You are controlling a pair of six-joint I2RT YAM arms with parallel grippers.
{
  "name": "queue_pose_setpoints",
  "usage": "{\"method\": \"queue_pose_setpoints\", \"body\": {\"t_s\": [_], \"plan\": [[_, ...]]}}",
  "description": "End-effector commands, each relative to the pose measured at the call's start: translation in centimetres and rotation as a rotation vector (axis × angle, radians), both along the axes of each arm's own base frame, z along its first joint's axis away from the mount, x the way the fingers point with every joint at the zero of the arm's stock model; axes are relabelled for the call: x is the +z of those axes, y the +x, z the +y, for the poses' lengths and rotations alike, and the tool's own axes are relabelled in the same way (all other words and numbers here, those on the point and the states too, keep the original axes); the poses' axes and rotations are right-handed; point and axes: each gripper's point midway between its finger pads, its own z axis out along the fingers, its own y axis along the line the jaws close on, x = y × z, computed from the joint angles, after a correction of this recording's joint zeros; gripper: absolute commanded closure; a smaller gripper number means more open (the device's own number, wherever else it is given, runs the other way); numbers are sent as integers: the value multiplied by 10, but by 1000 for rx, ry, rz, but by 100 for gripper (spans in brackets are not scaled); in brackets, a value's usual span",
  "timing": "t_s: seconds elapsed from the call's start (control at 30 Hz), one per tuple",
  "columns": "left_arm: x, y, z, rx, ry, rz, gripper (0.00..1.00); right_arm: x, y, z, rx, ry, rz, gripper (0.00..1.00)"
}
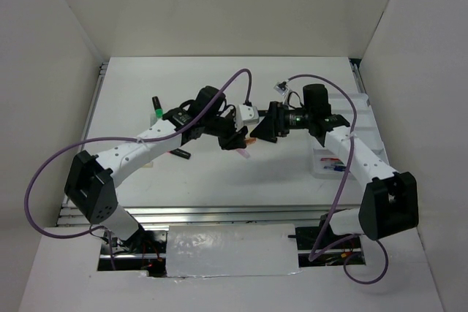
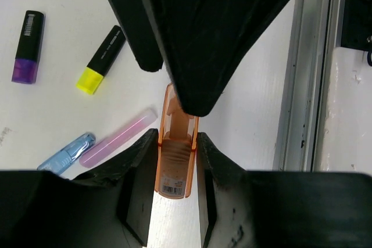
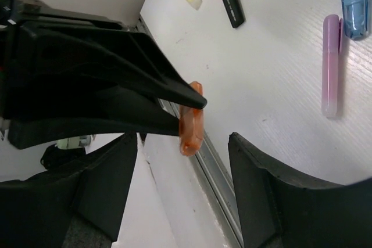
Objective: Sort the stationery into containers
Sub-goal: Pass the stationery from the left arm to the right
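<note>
Handing over, by the look of it: orange marker (image 2: 174,166) aloft, clamped in the left gripper (image 2: 176,143); right gripper (image 3: 183,143) spread wide, facing the free end, not closed on it. Centre the right fingers on that end, close firmly, and only then release left. Next, carry toward the white tray (image 1: 369,118).

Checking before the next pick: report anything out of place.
Nothing spilled or damaged. The orange marker is off the table, pinched in the left gripper, with the right gripper open facing it.
</note>
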Motion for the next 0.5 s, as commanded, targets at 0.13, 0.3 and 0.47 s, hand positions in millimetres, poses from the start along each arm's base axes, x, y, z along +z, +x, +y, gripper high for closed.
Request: {"method": "queue_pose_setpoints", "body": {"t_s": [0.13,0.3,0.47], "plan": [[26,5,-13,5,-53,-40,97,-12,-2,10,37,-10,30,40],[27,10,-13,22,-48,-53,97,-17,-11,17,77,-22,35,55],[26,12,-12,34,-42,-62,97,-25,-18,19,109,-27,76,69]]}}
